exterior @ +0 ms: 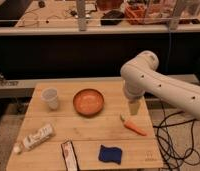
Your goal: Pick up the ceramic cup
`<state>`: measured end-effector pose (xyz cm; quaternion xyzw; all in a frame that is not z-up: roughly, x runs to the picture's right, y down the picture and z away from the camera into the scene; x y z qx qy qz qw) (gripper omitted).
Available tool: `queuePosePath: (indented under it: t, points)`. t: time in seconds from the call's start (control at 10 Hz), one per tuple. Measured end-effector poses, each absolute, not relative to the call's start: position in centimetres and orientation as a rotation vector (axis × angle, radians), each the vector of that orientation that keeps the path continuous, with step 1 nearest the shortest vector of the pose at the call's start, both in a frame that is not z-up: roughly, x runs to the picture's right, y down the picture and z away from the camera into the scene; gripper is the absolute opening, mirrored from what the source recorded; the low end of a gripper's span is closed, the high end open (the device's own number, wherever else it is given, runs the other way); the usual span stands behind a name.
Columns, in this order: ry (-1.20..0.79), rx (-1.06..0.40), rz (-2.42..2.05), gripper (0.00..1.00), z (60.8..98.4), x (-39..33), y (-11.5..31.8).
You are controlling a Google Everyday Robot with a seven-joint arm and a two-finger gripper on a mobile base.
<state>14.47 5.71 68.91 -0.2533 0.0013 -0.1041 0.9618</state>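
Observation:
The ceramic cup [50, 98], small and pale, stands upright near the far left corner of the wooden table [88, 131]. My gripper [134, 108] hangs from the white arm over the table's right side, pointing down, just above and behind an orange carrot [133, 126]. It is far to the right of the cup, with the orange bowl [88, 101] between them. The gripper is open and nothing is held in it.
A white tube-like bottle [37, 137] lies at the front left. A pale flat packet [69, 155] and a blue sponge [110, 153] lie along the front edge. Black cables [174, 142] trail on the floor at the right. A cluttered bench runs behind.

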Motion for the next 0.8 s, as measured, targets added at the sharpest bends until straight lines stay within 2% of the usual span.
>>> queuePosePath:
  t: [0.8]
  points:
    - [-0.006,-0.462,-0.374,0.80,69.5,7.1,2.5]
